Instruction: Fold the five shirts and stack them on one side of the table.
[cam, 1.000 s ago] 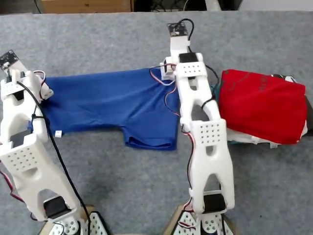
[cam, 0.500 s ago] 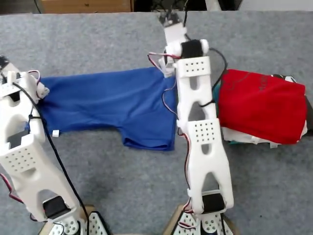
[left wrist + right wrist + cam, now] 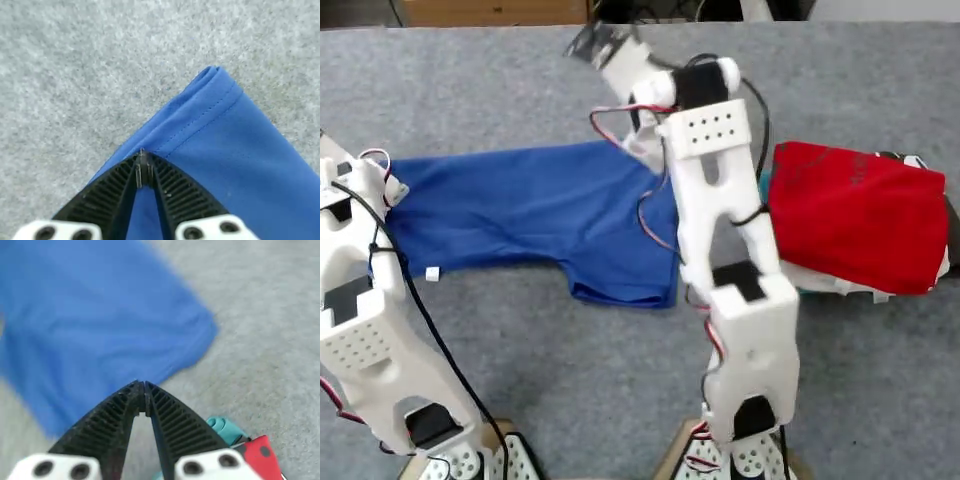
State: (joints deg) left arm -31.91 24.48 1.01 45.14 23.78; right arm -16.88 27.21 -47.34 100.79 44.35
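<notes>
A blue shirt (image 3: 530, 210) lies spread out on the grey table (image 3: 470, 90), with one sleeve pointing toward the table's front. My left gripper (image 3: 142, 167) is shut on the hem of the blue shirt (image 3: 225, 150) near its left corner, low on the table. My right gripper (image 3: 145, 390) is shut and hangs above the blue shirt (image 3: 100, 315) close to its far right corner, with no cloth seen between its fingers. The right arm (image 3: 705, 130) leans over that corner. A folded red shirt (image 3: 855, 215) tops a stack at the right.
Under the red shirt, white and teal folded cloth (image 3: 815, 285) shows at the stack's front edge; the teal cloth (image 3: 222, 427) also shows beside my right gripper. Bare table stretches in front of the blue shirt (image 3: 570, 380) and behind it.
The right arm's wrist has swung to the left and lifted over the shirt's far right corner. The left arm has shifted slightly left, drawing the shirt's left end with it.
</notes>
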